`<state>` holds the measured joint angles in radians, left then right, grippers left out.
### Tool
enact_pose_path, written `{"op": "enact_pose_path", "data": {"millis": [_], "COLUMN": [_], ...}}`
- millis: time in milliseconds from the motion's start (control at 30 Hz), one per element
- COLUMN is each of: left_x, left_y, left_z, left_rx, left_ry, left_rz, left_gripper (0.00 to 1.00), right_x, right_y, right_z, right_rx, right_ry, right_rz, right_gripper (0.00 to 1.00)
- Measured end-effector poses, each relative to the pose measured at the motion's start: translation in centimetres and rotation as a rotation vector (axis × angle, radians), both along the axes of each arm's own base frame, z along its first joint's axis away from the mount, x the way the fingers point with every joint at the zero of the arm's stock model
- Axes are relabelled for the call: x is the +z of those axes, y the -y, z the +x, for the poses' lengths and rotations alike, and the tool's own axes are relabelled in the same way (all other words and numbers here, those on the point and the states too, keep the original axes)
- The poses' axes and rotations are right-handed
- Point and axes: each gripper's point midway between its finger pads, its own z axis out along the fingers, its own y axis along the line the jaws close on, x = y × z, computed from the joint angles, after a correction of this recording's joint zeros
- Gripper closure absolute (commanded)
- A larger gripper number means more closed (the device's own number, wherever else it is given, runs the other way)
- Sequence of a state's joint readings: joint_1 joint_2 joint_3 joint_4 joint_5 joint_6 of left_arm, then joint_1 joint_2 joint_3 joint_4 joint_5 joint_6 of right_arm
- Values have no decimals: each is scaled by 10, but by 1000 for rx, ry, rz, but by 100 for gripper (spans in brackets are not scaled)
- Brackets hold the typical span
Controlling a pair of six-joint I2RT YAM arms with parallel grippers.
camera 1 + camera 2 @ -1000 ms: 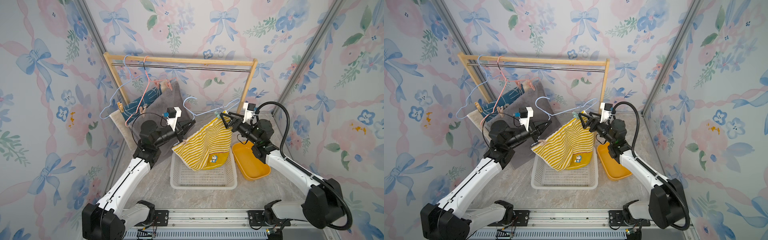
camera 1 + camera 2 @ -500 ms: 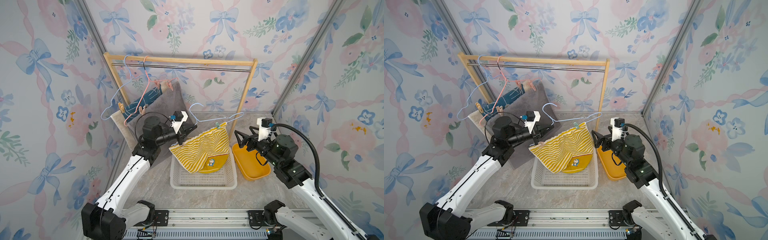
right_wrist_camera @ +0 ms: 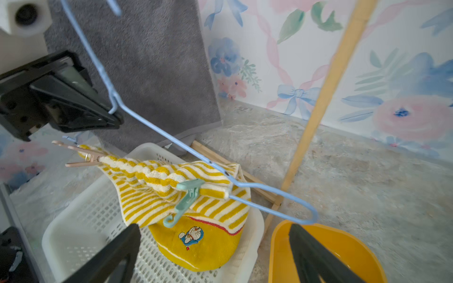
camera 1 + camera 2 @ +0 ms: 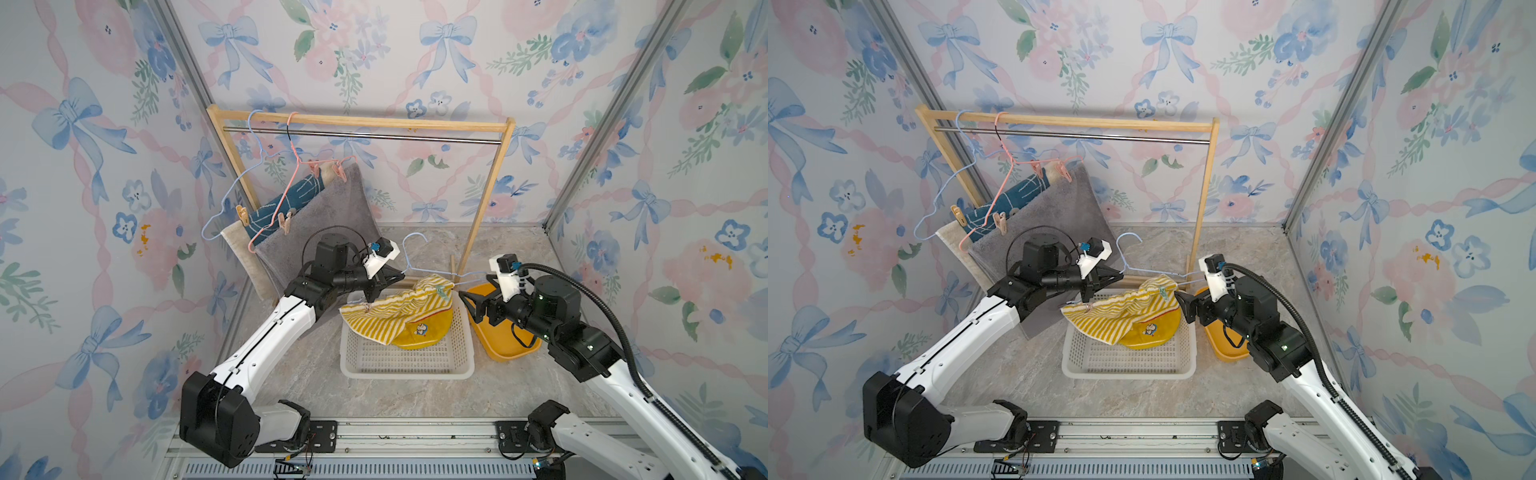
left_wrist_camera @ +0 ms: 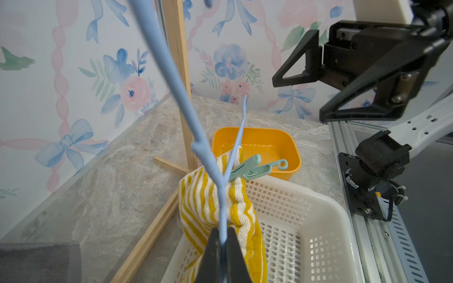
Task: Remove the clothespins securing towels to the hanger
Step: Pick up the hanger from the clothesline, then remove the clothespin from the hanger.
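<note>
My left gripper [image 5: 222, 235] is shut on the wire of a light blue hanger [image 4: 432, 272], holding it low over the basket. A yellow-and-white striped towel [image 3: 152, 196] hangs from it, its lower end lying in the basket. A green clothespin [image 3: 187, 199] pins one end, a pink clothespin [image 3: 83, 154] the other. My right gripper [image 3: 214, 229] stands open and empty just short of the green clothespin, beside the hanger's end loop. On the rack, a grey towel [image 4: 324, 224] and a dark blue towel [image 4: 282, 203] hang pinned by several pink clothespins [image 4: 316, 168].
A white perforated basket [image 4: 407, 365] sits on the floor at the middle. An orange bin [image 4: 507, 349] lies right of it, under my right gripper. The wooden rack [image 4: 361, 122] stands at the back, its right post [image 4: 482, 208] close behind the held hanger.
My left gripper has lowered the hanger, and the striped towel now sags into the basket. My right arm drew back from the hanger's end and came down lower, still open.
</note>
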<state>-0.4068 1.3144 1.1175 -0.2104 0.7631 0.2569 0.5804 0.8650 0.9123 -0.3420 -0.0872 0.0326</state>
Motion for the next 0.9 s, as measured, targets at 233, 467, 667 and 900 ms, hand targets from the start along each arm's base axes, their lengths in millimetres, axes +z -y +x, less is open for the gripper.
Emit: {"op": "enact_pose_path", "data": {"millis": [233, 467, 667, 900], "left_x": [-33, -45, -47, -50], "left_y": [5, 7, 8, 11], "left_z": [9, 11, 15, 14], "left_rx": [8, 17, 23, 26], "left_ry": [-146, -205, -216, -214], "left_rz": [22, 26, 28, 40], "left_gripper": [100, 100, 100, 100], "right_x": [-26, -39, -45, -74], "right_y": [-16, -3, 12, 11], "right_z": [-4, 9, 4, -1], "right_rx": [43, -132, -358, -610], "right_ry": [10, -105, -322, -648], "right_rz": [-97, -20, 154, 529], "right_gripper": [10, 2, 2, 14]}}
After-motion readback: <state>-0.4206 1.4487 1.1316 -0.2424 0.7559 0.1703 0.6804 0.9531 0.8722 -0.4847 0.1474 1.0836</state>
